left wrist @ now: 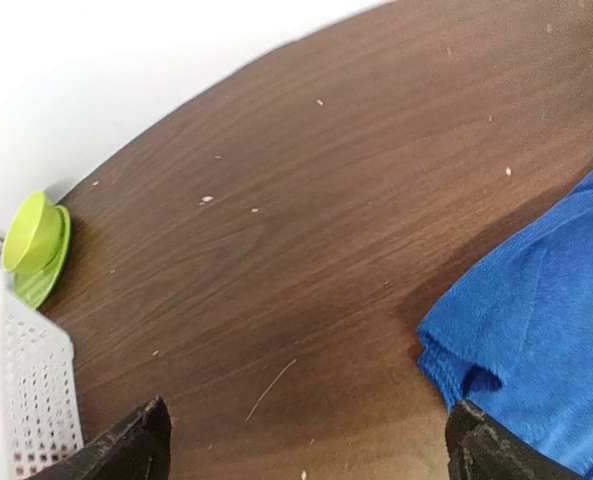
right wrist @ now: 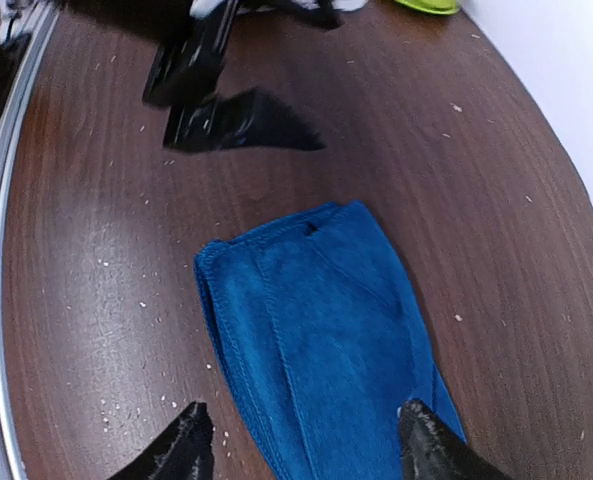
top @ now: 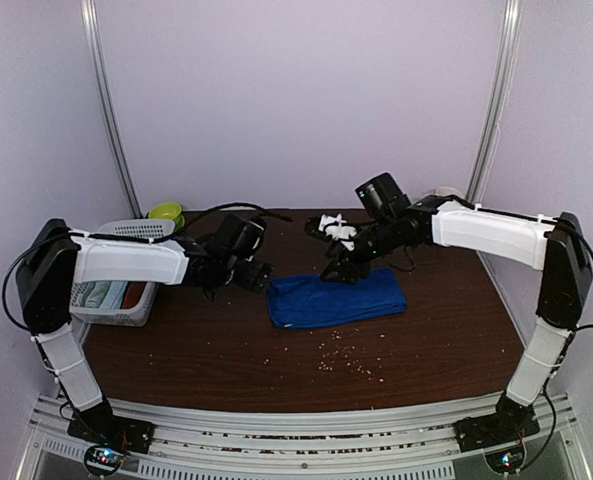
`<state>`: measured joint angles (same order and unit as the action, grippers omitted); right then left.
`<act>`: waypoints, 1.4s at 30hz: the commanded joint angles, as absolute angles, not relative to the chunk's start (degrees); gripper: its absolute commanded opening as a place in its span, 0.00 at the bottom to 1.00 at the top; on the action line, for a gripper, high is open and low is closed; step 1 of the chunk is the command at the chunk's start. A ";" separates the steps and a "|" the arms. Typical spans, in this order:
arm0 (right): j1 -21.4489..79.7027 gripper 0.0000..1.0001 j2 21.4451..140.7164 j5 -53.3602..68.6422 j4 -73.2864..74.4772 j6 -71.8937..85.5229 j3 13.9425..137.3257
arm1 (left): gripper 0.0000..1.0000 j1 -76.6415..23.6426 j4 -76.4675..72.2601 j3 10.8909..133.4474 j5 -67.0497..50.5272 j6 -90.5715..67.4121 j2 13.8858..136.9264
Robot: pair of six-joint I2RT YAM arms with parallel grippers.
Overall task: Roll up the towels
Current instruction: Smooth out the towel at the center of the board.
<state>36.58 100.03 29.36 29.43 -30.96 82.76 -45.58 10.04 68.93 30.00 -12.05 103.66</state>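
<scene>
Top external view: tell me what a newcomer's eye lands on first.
The royal blue towel, folded in the middle of the dark wooden table, stands out most. The left hand hangs open beside its left end, and the right hand is open over its far edge. At the table's left edge sits a white perforated basket with a lime-green dish behind it.

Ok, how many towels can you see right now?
2. The blue towel lies folded flat in the middle of the table. A pale mint towel sits in the white basket at the left edge; more could be hidden beneath it.
</scene>
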 commanded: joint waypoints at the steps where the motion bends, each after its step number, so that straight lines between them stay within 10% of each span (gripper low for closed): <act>1: 42.02 0.60 108.74 19.13 28.26 -36.56 87.65 | 0.98 -45.47 5.47 61.32 30.29 -17.88 94.33; 42: 52.35 0.38 128.02 -2.16 23.69 -34.06 96.24 | 0.98 -48.39 -4.22 33.34 32.36 -19.60 71.33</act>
<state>51.62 127.72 0.75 24.21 -33.67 96.44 -48.34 -0.62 33.95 30.92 -20.23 71.90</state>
